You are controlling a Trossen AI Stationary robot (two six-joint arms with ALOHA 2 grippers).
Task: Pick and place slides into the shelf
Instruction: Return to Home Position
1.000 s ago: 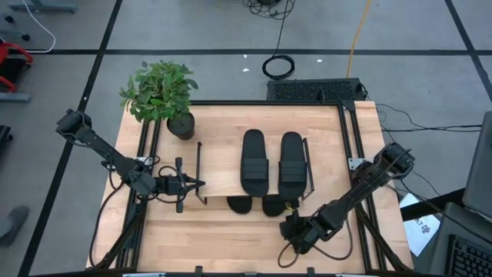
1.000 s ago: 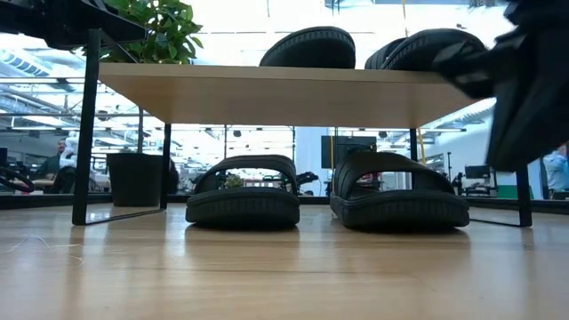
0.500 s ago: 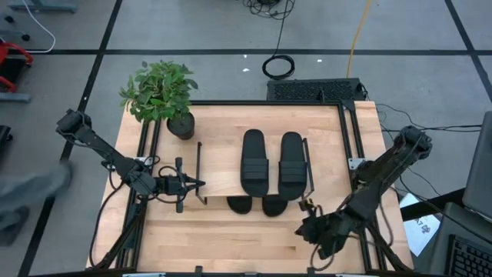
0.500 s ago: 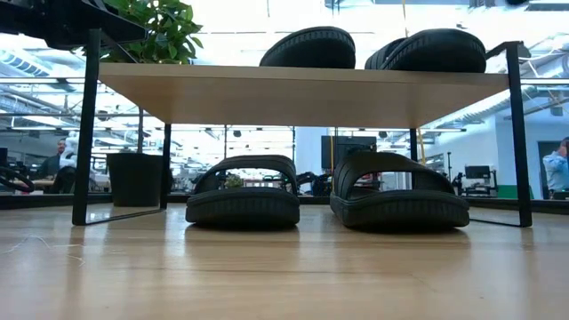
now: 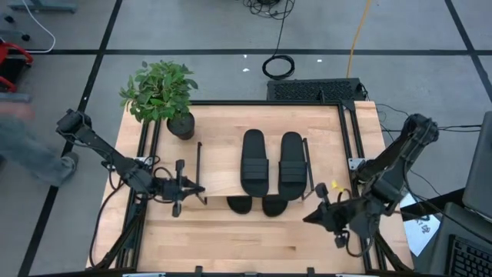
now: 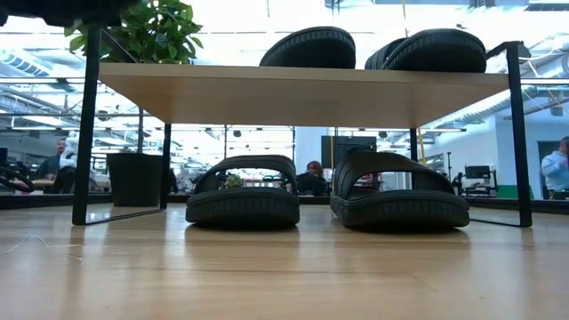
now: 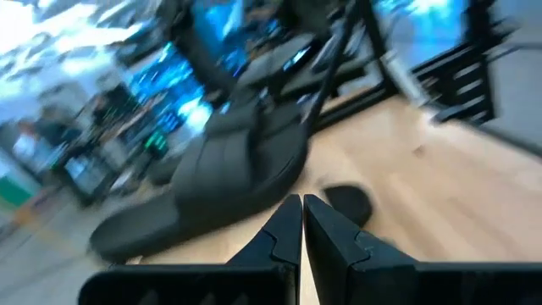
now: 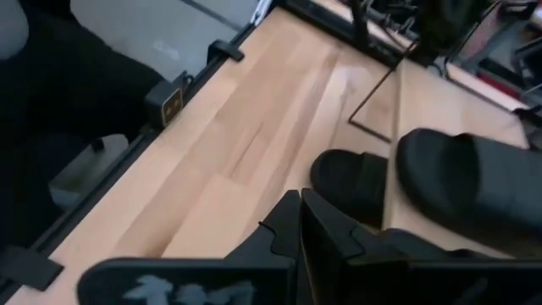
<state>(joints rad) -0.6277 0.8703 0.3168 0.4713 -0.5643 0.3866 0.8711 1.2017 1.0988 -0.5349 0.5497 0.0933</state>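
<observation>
The shelf [image 5: 223, 181] stands mid-table, a light board on a black wire frame [image 6: 302, 93]. Two black slides [image 5: 253, 161] [image 5: 290, 161] lie side by side on its board. Two more slides [image 6: 243, 191] [image 6: 398, 188] rest on their soles on the tabletop under the board, their ends sticking out at the near side [image 5: 239, 205] [image 5: 273, 205]. My left gripper [image 5: 201, 190] is shut and empty by the shelf's left frame [image 7: 301, 212]. My right gripper [image 5: 307, 218] is shut and empty near the shelf's near right corner [image 8: 298, 207].
A potted plant [image 5: 163, 96] stands at the table's far left corner. Bare wooden tabletop [image 5: 231, 238] lies between the shelf and the near edge. A blurred person [image 5: 31, 146] passes on the floor left of the table. People show in the room behind [image 6: 311, 178].
My right gripper has drawn back from the table's near side in front of the shelf toward the right edge and has left the low view. My left gripper has turned a little in place beside the shelf's left frame. The slides and shelf have stayed put.
</observation>
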